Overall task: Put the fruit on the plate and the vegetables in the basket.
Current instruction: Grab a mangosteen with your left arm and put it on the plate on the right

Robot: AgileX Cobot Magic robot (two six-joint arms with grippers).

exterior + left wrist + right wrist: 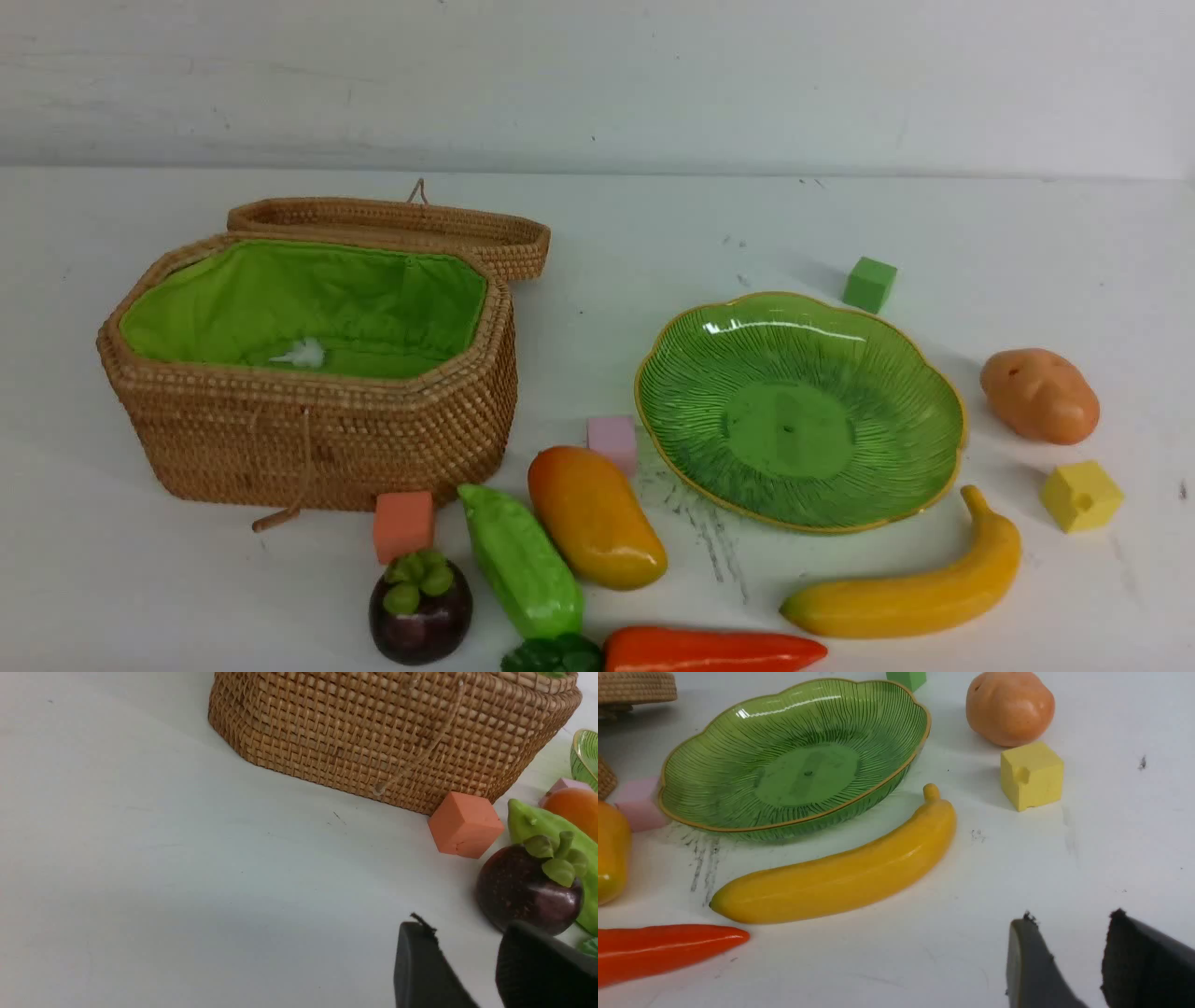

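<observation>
1. The left gripper [472, 970], fingers narrowly parted and empty, hung just short of the round dark purple toy mangosteen [528, 891] near the tan wicker basket [373, 732].
2. The right gripper [1078, 966], likewise parted and empty, seemed farther from the long yellow toy banana [840, 877].

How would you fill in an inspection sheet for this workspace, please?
Surface: white table, dark scuff marks near the plate.
Job's things: basket open, lid laid back, no vegetables inside; plate empty; mango, banana, mangosteen, pod, carrot, potato all on the table.
Clutter: green cube, pink cube, orange cube, yellow cube scattered among them.
Grippers: left tool open, empty, near the mangosteen; right tool open, empty, over bare table.
Cables: nothing seen.
Surroundings: plain pale wall behind.
</observation>
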